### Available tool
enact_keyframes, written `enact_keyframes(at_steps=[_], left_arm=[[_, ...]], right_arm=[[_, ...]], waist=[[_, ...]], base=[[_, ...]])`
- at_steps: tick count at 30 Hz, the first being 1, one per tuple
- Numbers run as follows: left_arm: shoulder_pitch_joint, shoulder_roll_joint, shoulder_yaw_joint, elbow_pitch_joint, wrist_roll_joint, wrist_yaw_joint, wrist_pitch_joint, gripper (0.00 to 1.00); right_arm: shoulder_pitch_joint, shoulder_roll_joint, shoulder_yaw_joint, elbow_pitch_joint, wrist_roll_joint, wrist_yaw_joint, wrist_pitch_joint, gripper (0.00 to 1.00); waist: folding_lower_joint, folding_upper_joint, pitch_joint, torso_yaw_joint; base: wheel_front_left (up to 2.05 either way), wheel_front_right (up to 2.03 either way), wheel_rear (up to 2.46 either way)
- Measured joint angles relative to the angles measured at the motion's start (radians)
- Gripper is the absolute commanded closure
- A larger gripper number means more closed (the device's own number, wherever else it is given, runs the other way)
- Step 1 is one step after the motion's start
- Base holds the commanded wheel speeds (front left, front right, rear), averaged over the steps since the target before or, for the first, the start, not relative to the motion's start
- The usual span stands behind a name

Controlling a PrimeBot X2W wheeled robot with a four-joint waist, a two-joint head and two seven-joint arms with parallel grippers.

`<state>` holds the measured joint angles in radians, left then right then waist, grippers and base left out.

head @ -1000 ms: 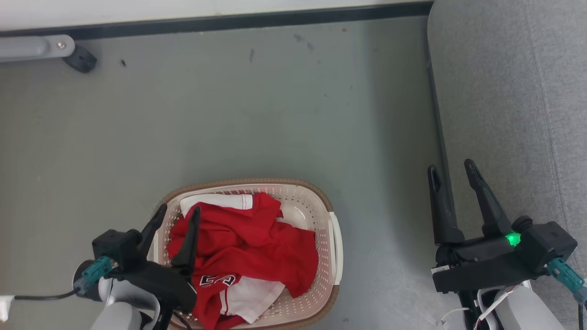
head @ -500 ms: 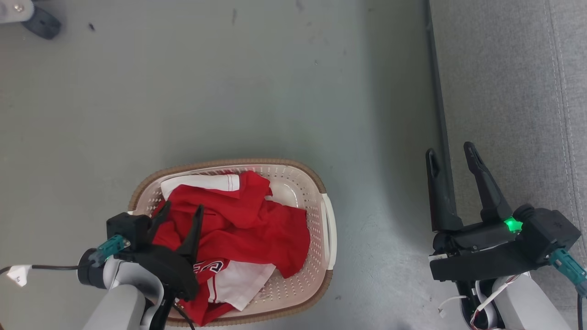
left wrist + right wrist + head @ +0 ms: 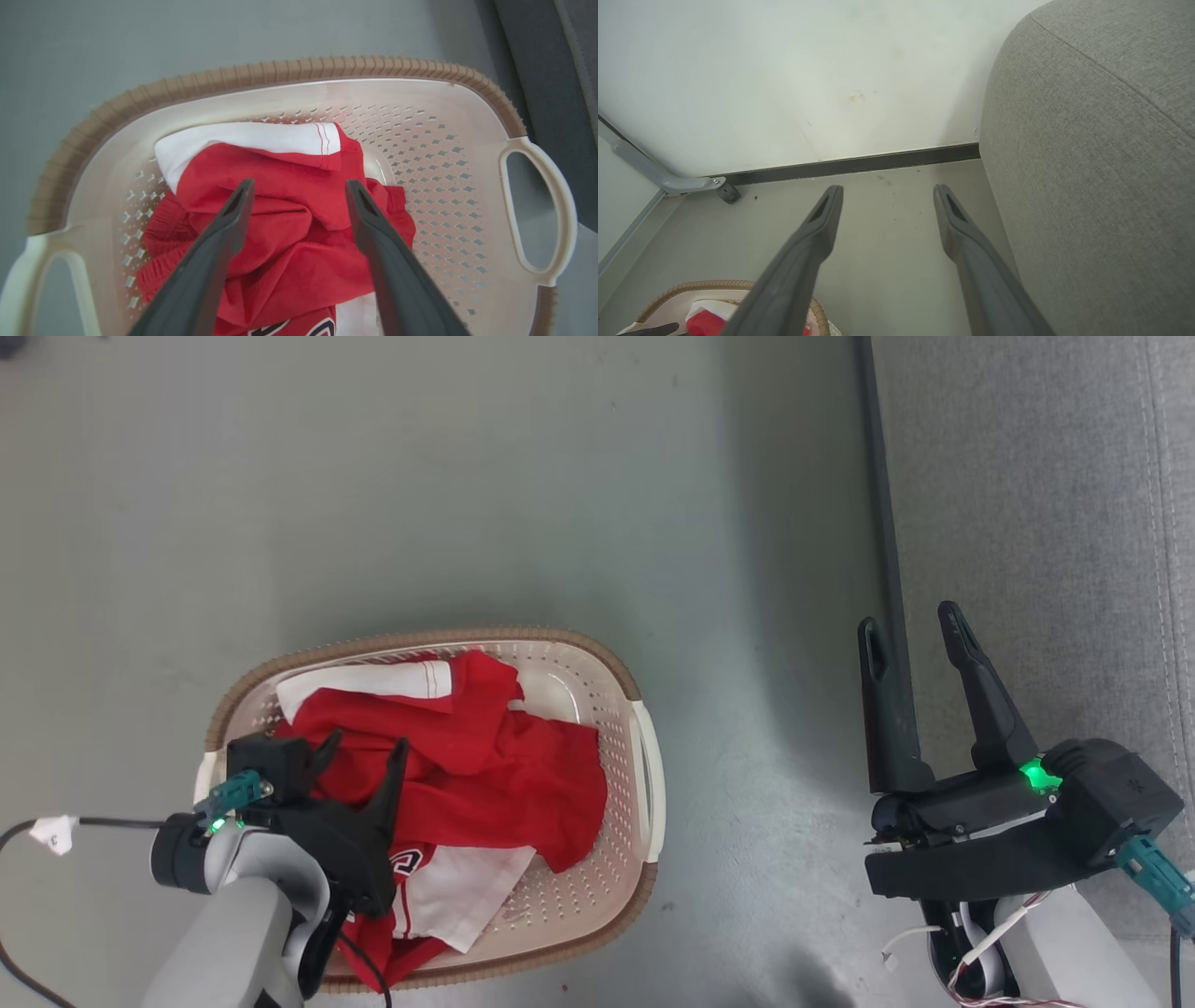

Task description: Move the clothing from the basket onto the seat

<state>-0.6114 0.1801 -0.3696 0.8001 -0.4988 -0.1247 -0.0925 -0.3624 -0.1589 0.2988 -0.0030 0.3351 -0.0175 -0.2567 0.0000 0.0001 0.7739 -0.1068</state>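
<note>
The oval cream basket with its brown rim stood on the grey floor, apart from the grey woven seat at the robot's right. All the red clothing lay crumpled inside the basket, heaped toward the robot's left and leaving the perforated wall bare on the side nearer the seat. At the near edge of the heap a jersey showed a white panel and part of some dark, white-edged lettering. At the far edge lay a white band crossed by thin red stripes.

The left claw was inside the basket's outline with its two dark fingers spread wide above the plain red folds, pinching nothing. Whether the tips touched the cloth could not be told. The right claw was likewise spread and empty. It pointed along the seat's edge, one finger over the floor and the other over the grey upholstery. Beyond it stood a pale wall with a dark skirting board.
</note>
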Motion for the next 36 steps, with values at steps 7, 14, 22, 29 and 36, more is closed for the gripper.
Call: enact_keyframes(at_steps=[7, 14, 22, 29, 36], left_arm=[[-0.054, 0.006, -0.017, 0.079, 0.003, 0.0, 0.027, 0.0], [-0.1, 0.005, -0.024, 0.144, 0.006, 0.0, 0.044, 0.0], [-0.137, 0.004, -0.017, 0.233, 0.006, 0.009, 0.076, 0.0], [-0.152, -0.002, -0.039, 0.271, 0.02, 0.011, 0.088, 0.0], [-0.196, -0.016, -0.089, 0.311, 0.067, 0.01, 0.122, 0.57]], right_arm=[[-0.019, 0.017, 0.007, -0.017, -0.013, 0.002, 0.0, 0.0], [-0.018, 0.026, 0.007, -0.024, -0.021, 0.01, 0.0, 0.0], [-0.017, 0.034, 0.005, -0.033, -0.028, 0.017, 0.0, 0.0], [-0.015, 0.043, 0.0, -0.033, -0.034, 0.018, 0.0, 0.0], [-0.015, 0.05, 0.0, -0.033, -0.038, 0.019, 0.0, 0.0]], waist=[[0.0, 0.0, 0.041, -0.018], [0.0, 0.0, 0.077, -0.037], [0.0001, 0.0, 0.112, -0.058], [0.0, 0.0, 0.125, -0.064], [0.0, -0.0002, 0.129, -0.064]], base=[[0.0, 0.0, 0.0], [0.0, 0.0, 0.0], [0.0, 0.0, 0.0], [0.0, 0.0, 0.0], [0.0, 0.0, 0.0]])
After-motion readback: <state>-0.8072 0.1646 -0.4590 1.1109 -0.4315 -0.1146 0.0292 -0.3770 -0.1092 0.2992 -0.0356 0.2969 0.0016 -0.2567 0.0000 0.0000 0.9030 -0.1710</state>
